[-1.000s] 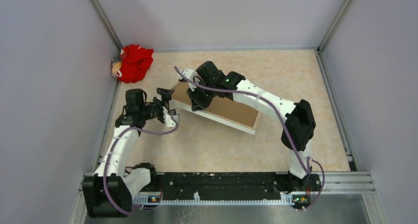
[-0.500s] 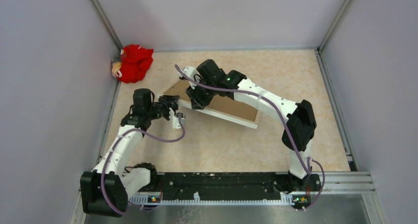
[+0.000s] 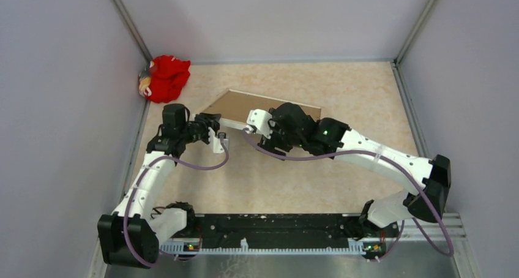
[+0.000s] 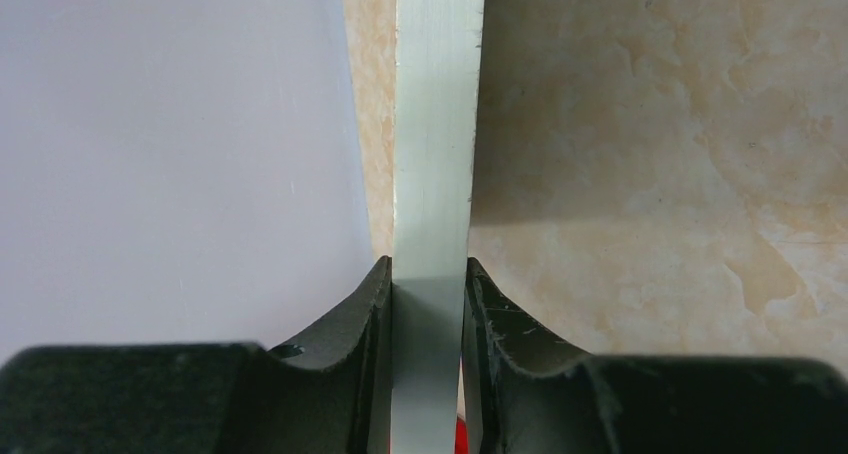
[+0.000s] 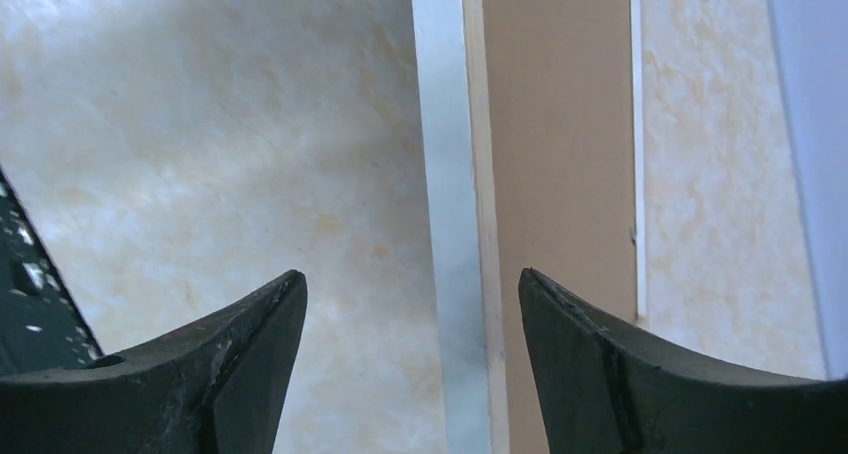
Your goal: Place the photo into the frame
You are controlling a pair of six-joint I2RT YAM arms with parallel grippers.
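The frame [image 3: 231, 124] lies toward the far left of the table [image 3: 355, 82], back up, with a brown board [image 3: 257, 104] filling it. Its long axis runs left to right, the right end drifting a little nearer. The short left side slants from the far-left corner down toward the left wall [image 3: 61, 119].

The left pincer [image 3: 214, 135] is clamped on the white near edge close to the left corner. In its wrist view both fingers [image 4: 372, 309] press flat on that edge, which runs straight away from them. A shadow on the table lies beside it. That edge is off the table.

The right pincer [image 3: 253, 121] hangs over the same near edge, further right, its jaws spread wide and holding nothing. Its wrist view shows the white rim, a pale wood strip and the board passing between the fingers without touching them.

Bare table spreads to the right of the frame and on its near side toward the arm bases. On the left there is little room. A red toy [image 3: 165, 77] sits in the far-left corner, near the frame but apart from it.
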